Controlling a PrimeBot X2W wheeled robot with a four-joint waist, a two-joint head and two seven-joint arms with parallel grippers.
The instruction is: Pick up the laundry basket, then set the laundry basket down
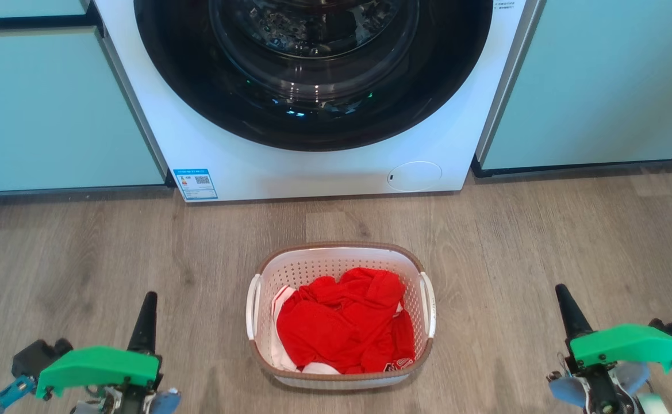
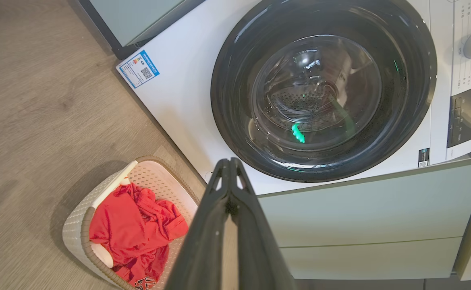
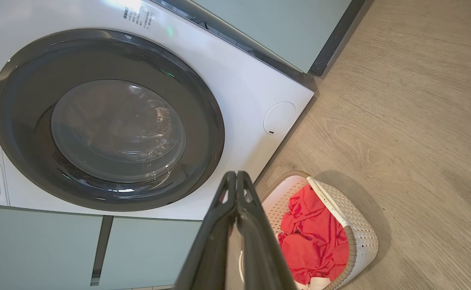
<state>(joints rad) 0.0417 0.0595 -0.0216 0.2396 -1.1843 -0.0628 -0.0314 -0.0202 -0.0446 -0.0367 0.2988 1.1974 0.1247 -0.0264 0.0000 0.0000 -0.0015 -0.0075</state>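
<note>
The laundry basket (image 1: pixel 340 256) stands on the wood floor in front of the washing machine, white and perforated with a brown rim and white side handles, and holds red clothes (image 1: pixel 344 322). My left gripper (image 1: pixel 149 298) is at the lower left, shut and empty, well clear of the basket's left handle. At the lower right my right gripper (image 1: pixel 560 290) is likewise shut and empty, apart from the right handle. In the left wrist view the shut gripper (image 2: pixel 229 161) points at the machine, with the basket (image 2: pixel 74 229) at lower left. In the right wrist view the gripper (image 3: pixel 235 174) is shut, basket (image 3: pixel 360 233) at lower right.
A white washing machine (image 1: pixel 313 167) with a dark round door (image 1: pixel 313 69), shut, stands just behind the basket. Pale green cabinets (image 1: pixel 54 109) flank it on both sides. Bare wood floor (image 1: pixel 542 230) lies to the left and right of the basket.
</note>
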